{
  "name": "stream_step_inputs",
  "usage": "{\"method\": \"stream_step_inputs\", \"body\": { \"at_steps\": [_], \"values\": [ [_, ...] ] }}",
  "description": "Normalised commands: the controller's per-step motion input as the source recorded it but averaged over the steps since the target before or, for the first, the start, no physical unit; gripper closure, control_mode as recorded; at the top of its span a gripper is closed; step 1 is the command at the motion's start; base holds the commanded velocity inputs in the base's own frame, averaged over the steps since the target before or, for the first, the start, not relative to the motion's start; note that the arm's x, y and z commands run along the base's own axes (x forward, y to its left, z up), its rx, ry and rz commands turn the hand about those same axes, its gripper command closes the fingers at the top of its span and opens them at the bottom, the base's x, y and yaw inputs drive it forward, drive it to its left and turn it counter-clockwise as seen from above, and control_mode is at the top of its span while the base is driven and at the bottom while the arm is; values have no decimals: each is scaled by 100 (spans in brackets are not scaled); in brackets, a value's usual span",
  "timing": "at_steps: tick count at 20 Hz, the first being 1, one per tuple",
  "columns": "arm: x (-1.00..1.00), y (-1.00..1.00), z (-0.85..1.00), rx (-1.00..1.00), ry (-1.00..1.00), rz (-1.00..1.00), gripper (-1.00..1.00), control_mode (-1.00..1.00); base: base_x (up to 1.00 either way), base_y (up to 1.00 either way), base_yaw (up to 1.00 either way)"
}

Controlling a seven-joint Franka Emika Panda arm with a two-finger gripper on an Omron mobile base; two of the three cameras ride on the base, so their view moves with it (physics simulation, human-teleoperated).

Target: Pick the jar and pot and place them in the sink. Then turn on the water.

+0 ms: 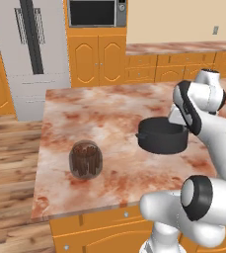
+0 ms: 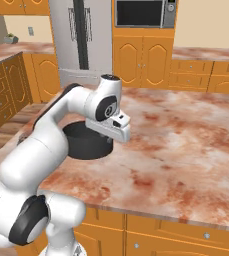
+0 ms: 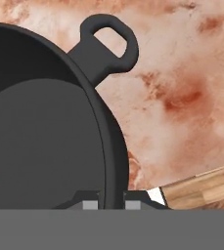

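Left base view has the pot sitting up off the counter, carried at the end of the arm. The jar stands upright on the counter well to the left of the pot and nearer the front edge, nothing touching it. Plenty of bare marble all round it, and the whole back half of the counter is free too. The left edge of the counter drops off to wood floor, and the jar is not that far from that side.

Hand view is where the grip shows: the jaws are pinched nearly closed on the pot's rim, one fingertip inside the wall and the other outside. One loop handle sticks out past the rim, with open marble beyond it. Bottom right of that view you can see a wooden-handled thing lying on the counter, with marble on both sides of it.

Right base view: the arm covers just part of the pot, most of it shows below the wrist. The jar is hidden behind the robot there. The right part of the counter is all open surface. In the left base view the pot's right side is cut off by the arm's white links, so its second handle can't be made out
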Motion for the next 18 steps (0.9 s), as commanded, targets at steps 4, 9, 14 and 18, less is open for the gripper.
{"method": "stream_step_inputs", "body": {
  "at_steps": [4, 9, 14, 18],
  "values": [
    [0, 0, 13, 0, 0, 0, 100, -100, 0, 0, 0],
    [0, 0, 0, 0, 0, 0, 100, 100, -42, -20, -5],
    [0, 0, 0, 0, 0, 0, 100, 100, -92, -59, -48],
    [0, 0, 0, 0, 0, 0, 100, 100, -11, -12, -91]
  ]
}}
